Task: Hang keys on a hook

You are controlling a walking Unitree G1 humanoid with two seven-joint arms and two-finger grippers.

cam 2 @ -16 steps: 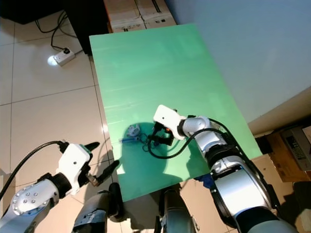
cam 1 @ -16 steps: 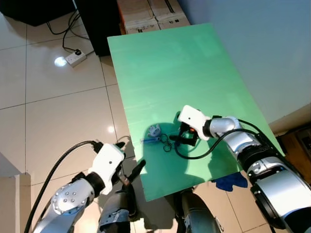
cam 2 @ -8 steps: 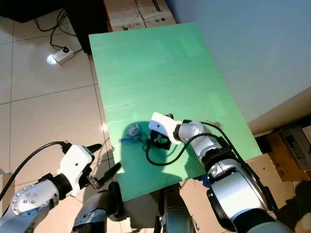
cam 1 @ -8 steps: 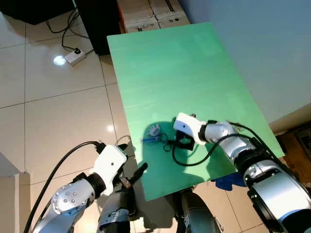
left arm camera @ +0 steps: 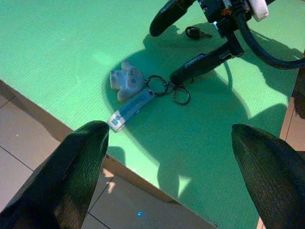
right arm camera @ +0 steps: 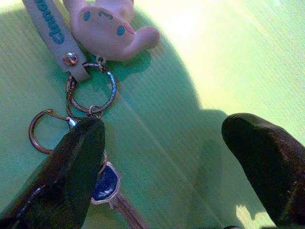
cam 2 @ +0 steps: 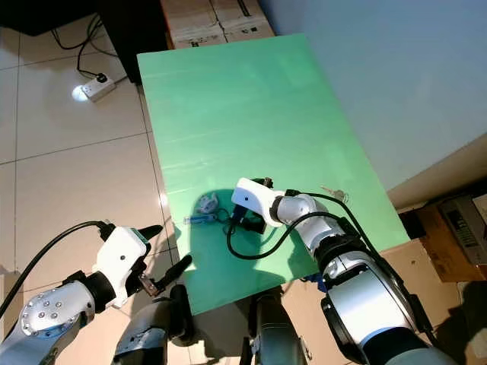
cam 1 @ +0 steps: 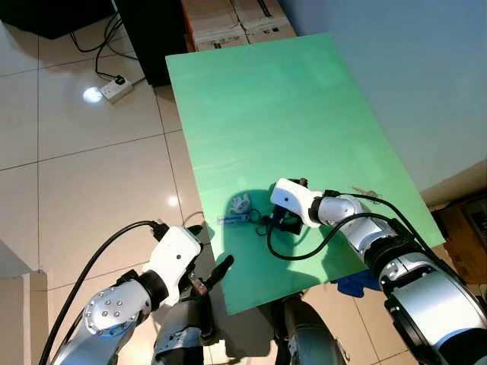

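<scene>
— How are the right gripper's (right arm camera: 157, 157) fingers standing?

— They are spread wide open, gripping nothing; one black fingertip (right arm camera: 71, 167) is lying over the key bunch (left arm camera: 152, 90) on the green table (cam 1: 259, 99), covering part of a blue-headed key (right arm camera: 106, 185) and just touching a small open ring (right arm camera: 40, 131); the other fingertip is hanging well apart over bare green surface.

— And the bunch itself?

— It is lying flat near the table's front-left edge, just beside the right gripper; counted, it is showing one pale plush charm (right arm camera: 107, 26) with blue eyes, one grey strap (right arm camera: 52, 33) with blue lettering, one larger round ring (right arm camera: 95, 90), the one small open ring and the one blue-headed key — all linked together.

— Any other keys?

— One more, a single dark-headed key (left arm camera: 195, 33), is lying apart from the bunch behind the right gripper.

— What is the left gripper (left arm camera: 171, 167) doing?

— It is hovering off the table's left edge over the tiled floor (cam 1: 91, 175), its two fingers wide apart and holding nothing — the bunch is sitting between them in the left wrist view.

— Anything else around?

— One white power strip (cam 1: 118, 90) is lying on the floor beyond the table; two cardboard boxes (cam 1: 236, 19) are standing at the far end.
</scene>
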